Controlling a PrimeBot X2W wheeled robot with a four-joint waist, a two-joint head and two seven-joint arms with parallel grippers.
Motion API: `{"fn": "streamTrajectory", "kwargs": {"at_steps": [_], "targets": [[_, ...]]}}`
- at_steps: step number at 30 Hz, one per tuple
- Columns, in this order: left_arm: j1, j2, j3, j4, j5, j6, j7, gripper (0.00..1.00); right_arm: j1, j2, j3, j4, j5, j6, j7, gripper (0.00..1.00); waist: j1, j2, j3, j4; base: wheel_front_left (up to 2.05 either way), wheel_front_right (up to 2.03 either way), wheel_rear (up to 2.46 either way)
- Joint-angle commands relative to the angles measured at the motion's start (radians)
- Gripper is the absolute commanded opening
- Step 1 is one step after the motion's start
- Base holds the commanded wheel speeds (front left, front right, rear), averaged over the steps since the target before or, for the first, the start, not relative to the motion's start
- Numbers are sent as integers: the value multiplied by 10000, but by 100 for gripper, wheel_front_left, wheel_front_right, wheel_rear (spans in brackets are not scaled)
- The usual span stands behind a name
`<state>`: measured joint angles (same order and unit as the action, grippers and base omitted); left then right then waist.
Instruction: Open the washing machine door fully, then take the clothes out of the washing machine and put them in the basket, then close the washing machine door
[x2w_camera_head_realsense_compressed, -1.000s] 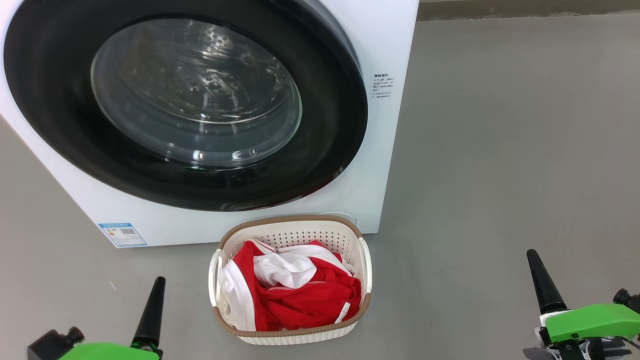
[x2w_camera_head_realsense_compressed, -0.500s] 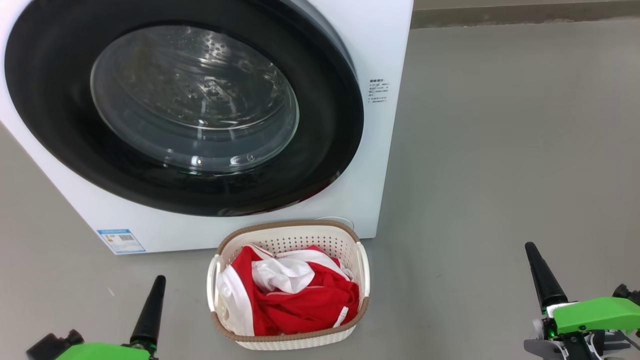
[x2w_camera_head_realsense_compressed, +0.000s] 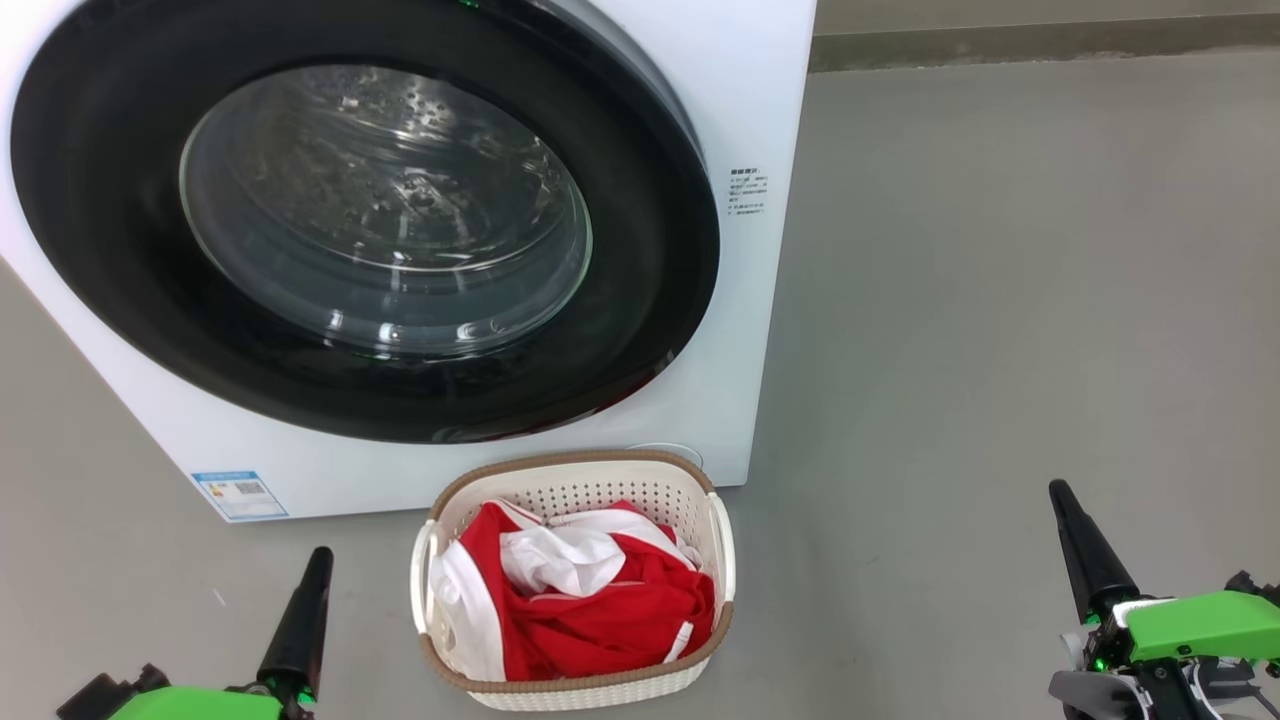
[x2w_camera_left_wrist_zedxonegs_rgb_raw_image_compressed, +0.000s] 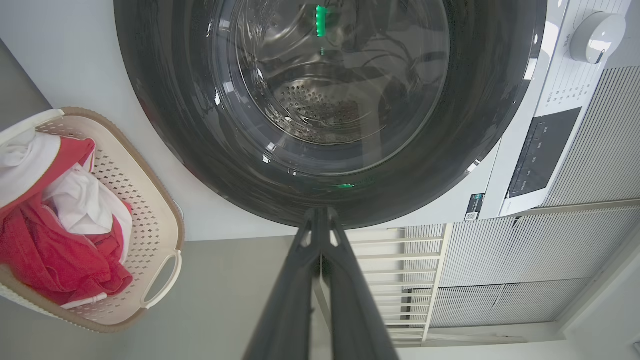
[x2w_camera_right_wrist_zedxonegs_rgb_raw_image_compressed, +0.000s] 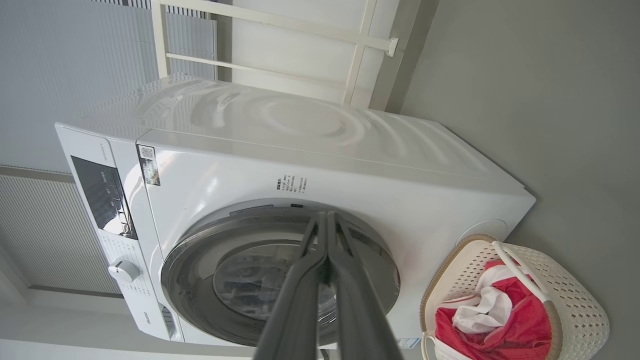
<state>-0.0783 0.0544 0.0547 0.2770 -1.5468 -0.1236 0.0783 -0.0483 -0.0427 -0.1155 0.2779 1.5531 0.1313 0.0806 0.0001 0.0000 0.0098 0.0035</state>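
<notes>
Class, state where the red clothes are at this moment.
In the head view the clothes lie in the basket on the floor, low centre, just before the washing machine.

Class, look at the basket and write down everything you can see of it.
The basket is a small cream rectangular tub, plastic by its look, with perforated walls, a brown woven-look rim and a white handle on each side. It stands upright on the grey floor, just in front of the washing machine; whether they touch is unclear. Red and white clothes lie heaped inside.
</notes>
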Motion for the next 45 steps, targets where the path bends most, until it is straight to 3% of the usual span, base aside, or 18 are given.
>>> {"fn": "streamTrajectory", "kwargs": {"at_steps": [1, 6, 45], "targets": [[-280, 102, 385, -299, -303, -68, 106, 0, -542, -176, 168, -323, 239, -5, 75, 0, 0, 0, -15, -9, 0, 0, 0], [-286, 61, 453, -321, -732, -71, 239, 0, -583, -183, 161, -340, 674, -6, 210, 0, 0, 0, -67, -35, 0, 0, 0], [-291, 18, 515, -320, -681, -71, 288, 0, -589, -138, 97, -336, 621, -6, 262, 0, 0, 0, -67, -35, 0, 0, 0]]}}
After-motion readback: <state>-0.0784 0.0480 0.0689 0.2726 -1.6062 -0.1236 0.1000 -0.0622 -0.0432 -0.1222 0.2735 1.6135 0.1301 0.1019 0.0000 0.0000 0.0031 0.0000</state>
